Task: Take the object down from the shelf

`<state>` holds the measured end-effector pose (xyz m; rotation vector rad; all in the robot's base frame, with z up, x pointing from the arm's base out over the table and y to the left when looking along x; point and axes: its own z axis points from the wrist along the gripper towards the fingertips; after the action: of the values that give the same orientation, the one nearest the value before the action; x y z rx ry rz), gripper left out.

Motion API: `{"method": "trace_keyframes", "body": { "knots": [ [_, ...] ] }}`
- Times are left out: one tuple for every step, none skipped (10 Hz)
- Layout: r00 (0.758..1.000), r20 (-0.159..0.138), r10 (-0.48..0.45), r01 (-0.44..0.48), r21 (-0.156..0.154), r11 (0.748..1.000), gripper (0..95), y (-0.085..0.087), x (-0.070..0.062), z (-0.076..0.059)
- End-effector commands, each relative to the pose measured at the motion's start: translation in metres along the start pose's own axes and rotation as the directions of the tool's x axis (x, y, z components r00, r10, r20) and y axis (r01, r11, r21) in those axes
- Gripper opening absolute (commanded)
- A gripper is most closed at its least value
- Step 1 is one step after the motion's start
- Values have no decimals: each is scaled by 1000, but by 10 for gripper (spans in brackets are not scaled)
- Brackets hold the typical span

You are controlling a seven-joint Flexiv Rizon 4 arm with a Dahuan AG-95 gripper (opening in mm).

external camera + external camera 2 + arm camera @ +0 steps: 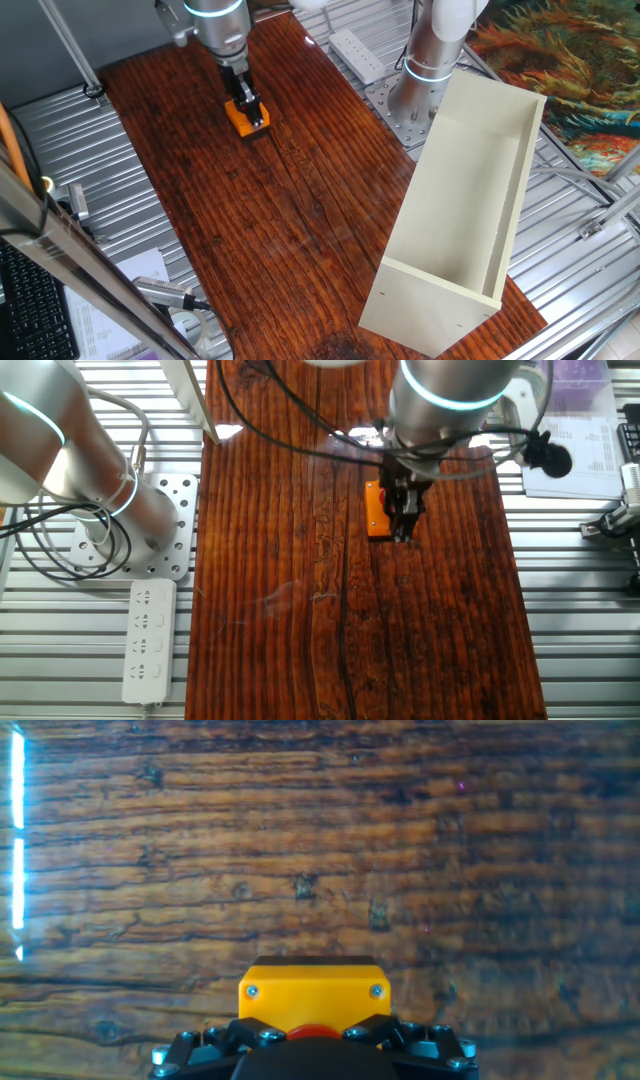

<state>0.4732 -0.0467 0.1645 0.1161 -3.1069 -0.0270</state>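
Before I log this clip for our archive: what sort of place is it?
Probably a robotics lab bench: a wooden tabletop on ribbed aluminium framing, a second arm's bolted base, and a power strip.

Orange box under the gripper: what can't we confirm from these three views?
- Jaws' state: the gripper body covers the contact in both fixed views; the bottom edge cuts it off in the hand view.
- Orange box: red button mostly hidden by the jaws.
- The box's underside: no view shows it.
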Motion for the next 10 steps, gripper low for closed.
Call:
{"method": "trace_keyframes", "body": {
  "knots": [
    [1000,-4,-2,2,7,1000,0,1,-6,6],
    [1000,-4,-1,1,8,1000,0,0,-10,11],
    [1000,-4,-1,1,9,1000,0,-1,-13,15],
    [1000,-4,-1,1,12,1000,0,-3,-16,18],
    [1000,-4,-1,1,12,1000,0,-6,-17,19],
    [1000,-1,-5,5,11,1000,0,-6,-17,18],
    [1000,11,-21,21,12,1000,0,-6,-17,18],
    [1000,5,-5,5,11,1000,0,-6,-17,18],
    [1000,-5,7,-7,10,1000,0,-6,-17,18],
    [999,-22,25,-24,10,1000,0,-6,-17,18]
  ]
}}
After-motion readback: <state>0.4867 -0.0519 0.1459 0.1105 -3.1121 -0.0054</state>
